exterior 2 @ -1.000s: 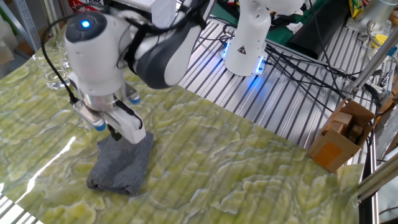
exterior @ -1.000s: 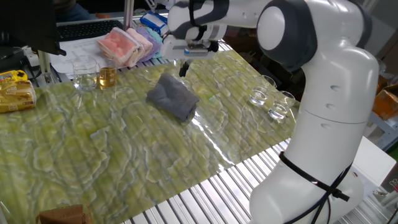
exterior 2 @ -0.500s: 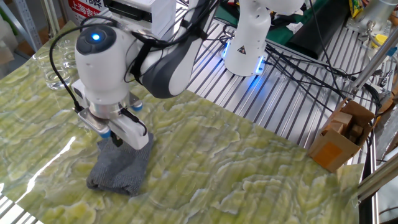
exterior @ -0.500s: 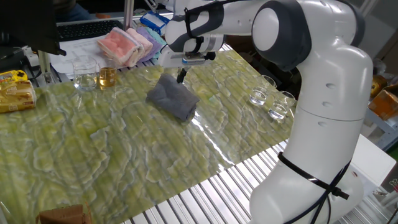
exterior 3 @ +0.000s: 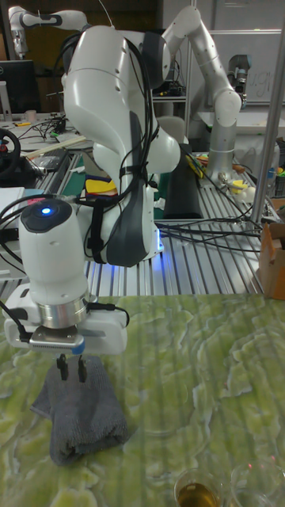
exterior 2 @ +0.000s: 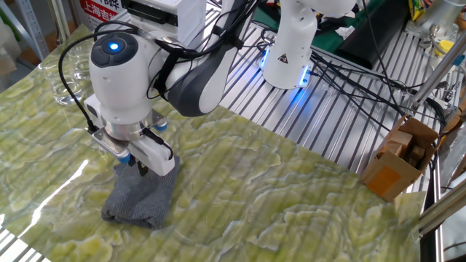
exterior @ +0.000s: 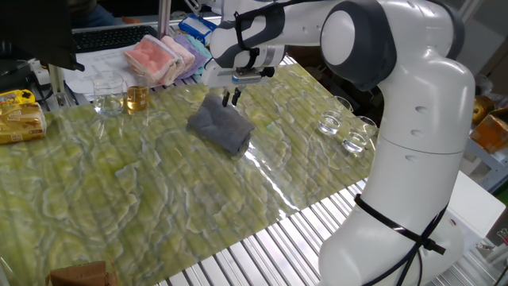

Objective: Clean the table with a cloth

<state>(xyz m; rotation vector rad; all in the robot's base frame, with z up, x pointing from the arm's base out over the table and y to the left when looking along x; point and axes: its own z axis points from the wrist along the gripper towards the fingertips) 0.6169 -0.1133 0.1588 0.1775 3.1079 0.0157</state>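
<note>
The dark grey cloth [exterior: 221, 127] lies crumpled on the yellow-green table [exterior: 119, 199] toward its far side; it also shows in the other fixed view [exterior 2: 142, 196] and the tall fixed view [exterior 3: 83, 412]. My gripper [exterior: 232, 99] points straight down over the cloth's far end, with its tips a little above the fabric. The two thin fingers stand a little apart and hold nothing between them, as the tall view [exterior 3: 71, 372] shows best. From the other side the gripper [exterior 2: 138, 169] sits at the cloth's upper edge.
Two empty glasses [exterior: 341, 131] stand at the right edge. An empty glass [exterior: 107, 97] and a glass of amber liquid [exterior: 136, 98] stand at the back left, with a pink packet [exterior: 159, 57] behind them. A yellow packet [exterior: 20, 115] lies at far left.
The gripper has come down over the cloth's far end. Its fingers, pressed together before, now stand slightly apart. The cloth has not moved.
</note>
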